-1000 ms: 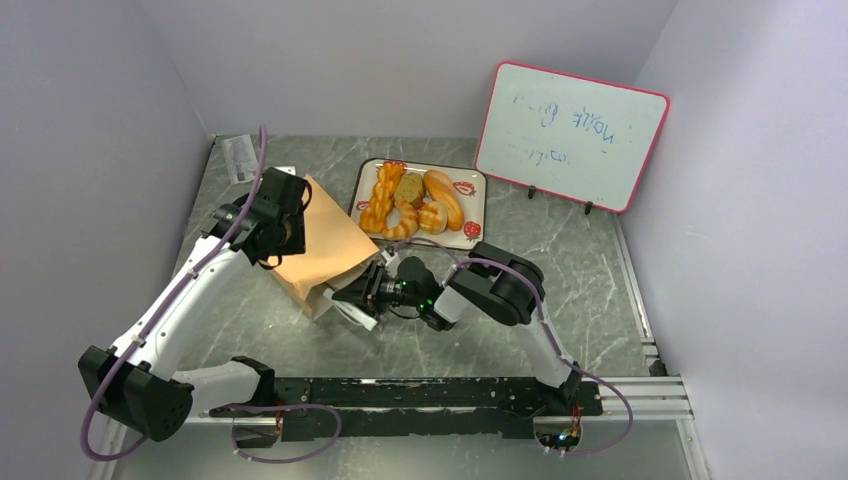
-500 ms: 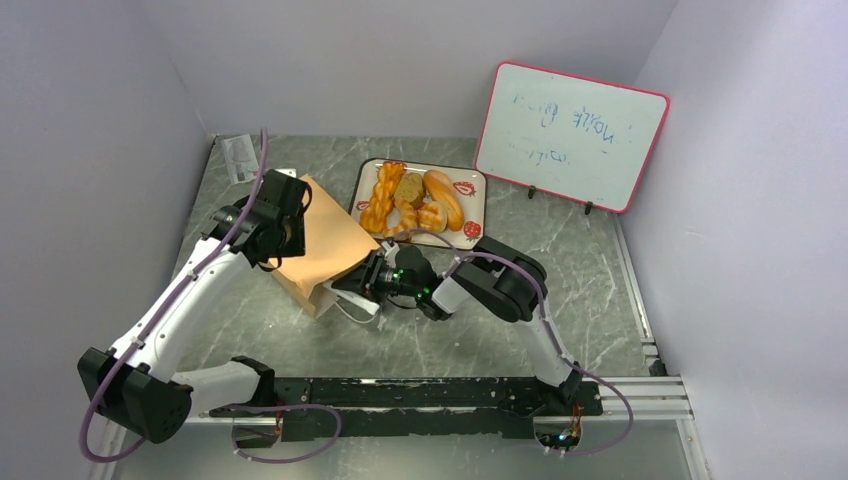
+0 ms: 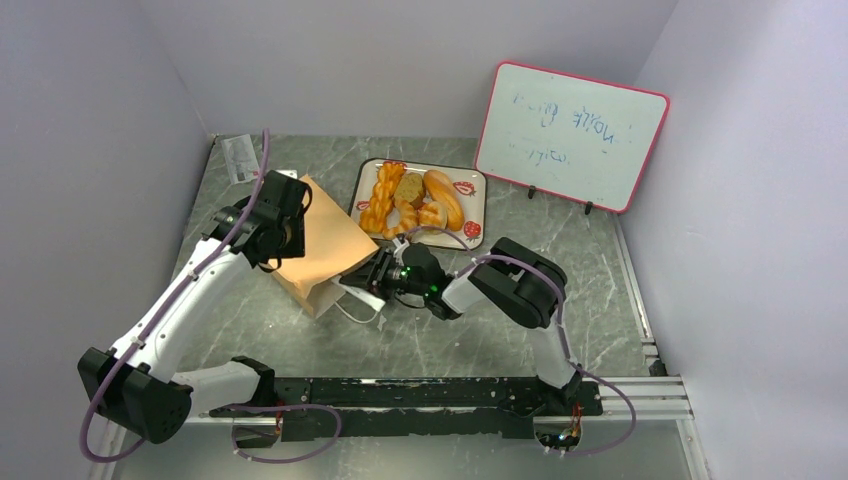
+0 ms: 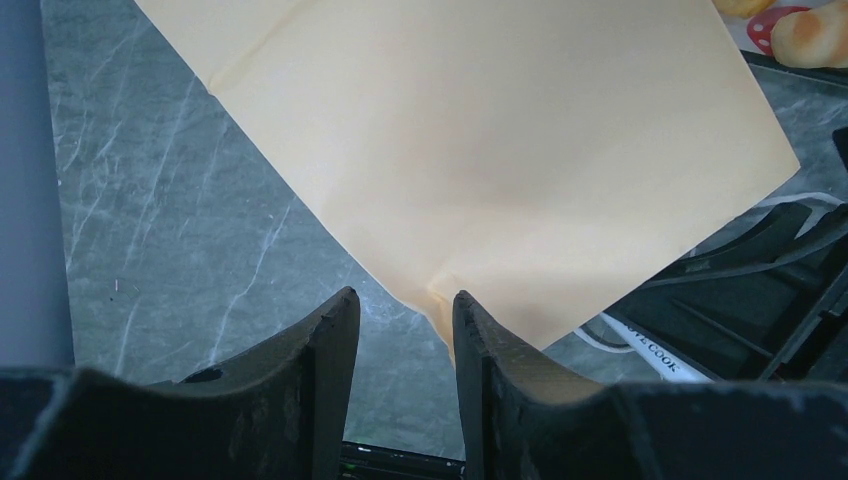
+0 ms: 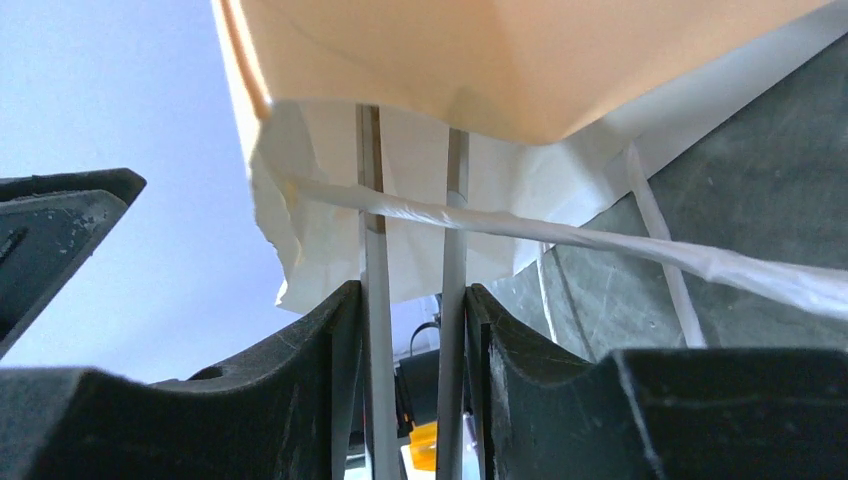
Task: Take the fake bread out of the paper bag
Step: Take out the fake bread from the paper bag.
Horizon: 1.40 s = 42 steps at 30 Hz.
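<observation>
The tan paper bag (image 3: pixel 322 245) lies on its side, its mouth toward my right gripper; it also fills the left wrist view (image 4: pixel 480 150). My left gripper (image 4: pixel 405 310) is at the near corner of the bag's mouth, jaws apart; a bag corner touches the right finger and table shows between them. My right gripper (image 5: pixel 405 300) is part open around slim silver tongs (image 5: pixel 452 250), whose two arms reach into the bag's white-lined mouth (image 5: pixel 400 200). A white cord handle (image 5: pixel 560 235) crosses in front. Several fake breads (image 3: pixel 415 205) lie on the strawberry-print tray (image 3: pixel 470 235). No bread shows inside the bag.
A pink-framed whiteboard (image 3: pixel 570 135) leans at the back right. A small printed card (image 3: pixel 240 158) lies at the back left corner. Grey walls close in the table on three sides. The bag's cord handles (image 3: pixel 355 305) trail on the table.
My right gripper with the tongs has moved a little away from the near edge, at the bag's mouth, and the right elbow has swung right. The left arm and the bag have hardly moved.
</observation>
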### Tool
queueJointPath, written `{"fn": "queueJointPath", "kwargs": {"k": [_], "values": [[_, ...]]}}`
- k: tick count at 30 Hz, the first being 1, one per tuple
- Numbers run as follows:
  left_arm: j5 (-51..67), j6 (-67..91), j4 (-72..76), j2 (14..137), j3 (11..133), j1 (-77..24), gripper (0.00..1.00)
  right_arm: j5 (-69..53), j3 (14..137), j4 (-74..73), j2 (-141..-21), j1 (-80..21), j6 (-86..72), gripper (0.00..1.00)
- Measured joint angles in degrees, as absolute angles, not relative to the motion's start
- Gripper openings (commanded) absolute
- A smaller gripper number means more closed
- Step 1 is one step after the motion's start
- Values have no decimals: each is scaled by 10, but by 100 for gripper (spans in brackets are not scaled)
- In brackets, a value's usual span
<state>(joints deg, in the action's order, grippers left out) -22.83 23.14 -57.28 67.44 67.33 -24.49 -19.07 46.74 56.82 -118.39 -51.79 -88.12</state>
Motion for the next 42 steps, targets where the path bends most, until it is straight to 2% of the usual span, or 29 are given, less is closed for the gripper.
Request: {"fn": "queueJointPath", "kwargs": {"k": [7, 18, 21, 26, 32, 38, 42], "values": [[-228, 228, -573, 674, 669, -245, 34, -184, 486, 554, -1183, -514, -874, 41], [-228, 225, -571, 674, 656, -245, 34, -187, 573, 559, -1247, -506, -874, 43], [-228, 224, -569, 674, 656, -245, 34, -188, 602, 557, -1268, -502, -874, 36], [-228, 224, -568, 675, 653, -245, 36, -193, 645, 554, -1303, -502, -872, 13], [-229, 224, -559, 675, 648, -245, 37, -201, 663, 544, -1313, -502, -874, 0], [-229, 224, -553, 670, 647, -245, 38, -200, 656, 530, -1303, -502, -871, 0], [-229, 224, -541, 655, 644, -245, 40, -197, 607, 514, -1251, -502, -866, 0]]}}
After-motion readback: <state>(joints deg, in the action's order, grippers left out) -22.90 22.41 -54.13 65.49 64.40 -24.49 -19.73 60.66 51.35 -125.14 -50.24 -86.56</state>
